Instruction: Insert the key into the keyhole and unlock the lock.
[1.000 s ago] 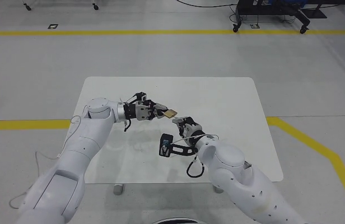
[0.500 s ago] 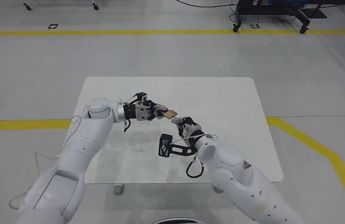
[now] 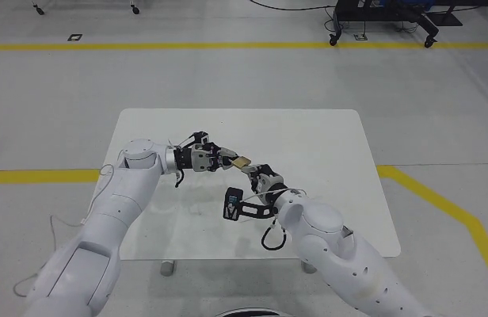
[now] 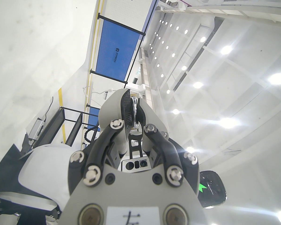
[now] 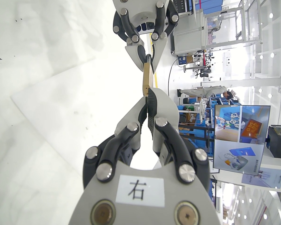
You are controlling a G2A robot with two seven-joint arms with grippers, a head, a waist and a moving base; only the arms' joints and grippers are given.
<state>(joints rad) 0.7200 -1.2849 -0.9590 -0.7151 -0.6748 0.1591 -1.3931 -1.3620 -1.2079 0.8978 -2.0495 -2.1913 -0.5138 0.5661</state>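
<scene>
Above the middle of the white table (image 3: 323, 135), the right pincer (image 5: 148, 95) (image 3: 254, 173) was clenched, its ribbed pads (image 5: 152, 108) pressed together hard against one end of the brass lock (image 5: 145, 78). Whatever thin thing they pinched was hidden between them, so I could not tell whether the key sat there. Opposite it, the left pincer (image 5: 149, 65) (image 3: 226, 161) was clamped on the other end of the lock, grasping it by the shackle (image 5: 149, 59). In the left wrist view that metal piece (image 4: 134, 112) showed as a silvery loop nipped edge-on between the two closed fingers (image 4: 112, 111). The two pincers faced each other tip to tip, with the lock as the only thing between them, touching both. From above, the lock (image 3: 241, 161) appeared as a small tan block held clear of the tabletop, with the left arm coming in from the table's left side and the right arm from its near edge. Beneath the pincers the table surface bore a few dark specks (image 5: 17, 20). Farther out, yellow lines (image 3: 228, 45) ran across the grey floor, a black wheeled frame (image 3: 386, 20) stood beyond the far right corner, and a display screen (image 5: 240, 136) hung in the room behind the right pincer.
</scene>
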